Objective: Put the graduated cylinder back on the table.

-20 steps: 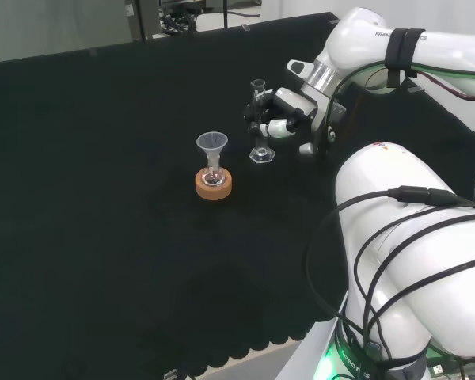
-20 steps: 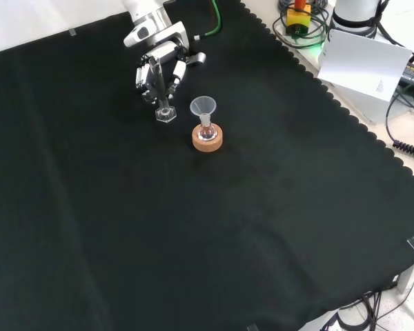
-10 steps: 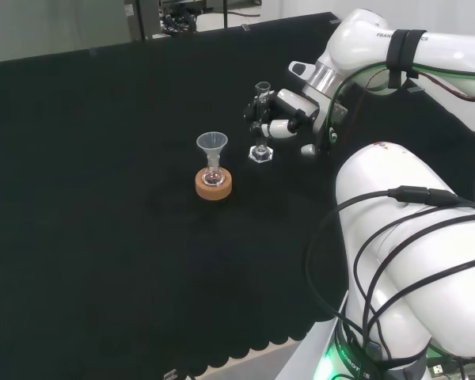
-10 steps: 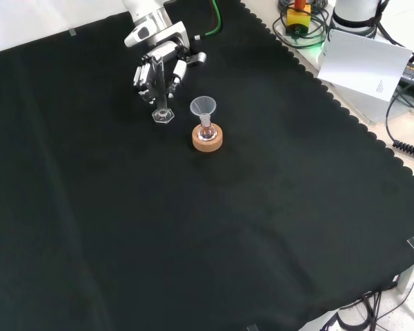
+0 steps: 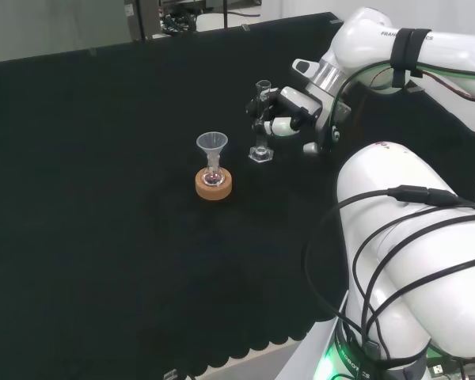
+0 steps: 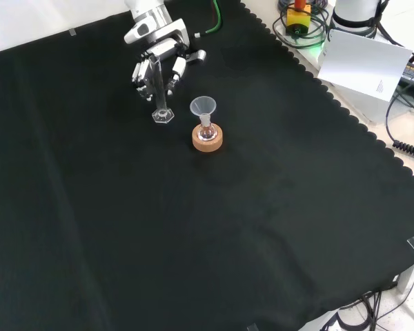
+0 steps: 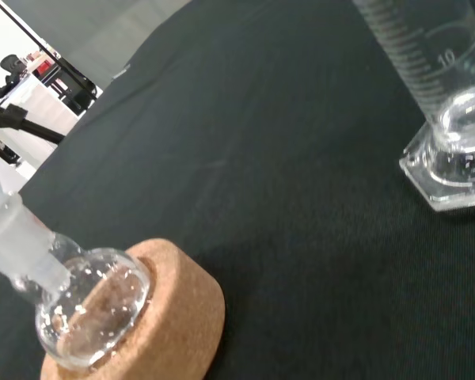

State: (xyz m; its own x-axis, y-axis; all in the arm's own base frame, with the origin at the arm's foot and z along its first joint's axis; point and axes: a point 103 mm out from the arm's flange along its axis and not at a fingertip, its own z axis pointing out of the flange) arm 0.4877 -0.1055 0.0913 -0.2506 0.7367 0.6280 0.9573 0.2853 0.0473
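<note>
The clear graduated cylinder stands upright on its hexagonal foot on the black cloth, also seen in the front view. In the wrist view the cylinder stands upright with its marks showing. My hand is just right of it in the head view. From the front, the hand sits behind the cylinder's upper part, its fingers half curled on either side of the tube. Whether a finger still touches the glass I cannot tell.
A small round flask with a clear funnel sits on a cork ring close beside the cylinder. The arm's white links bulk at the head view's right. A white box and cables lie beyond the cloth's scalloped edge.
The cylinder has straightened and settled on the cloth. The hand's fingers have uncurled a little from it and the hand has drawn back a little.
</note>
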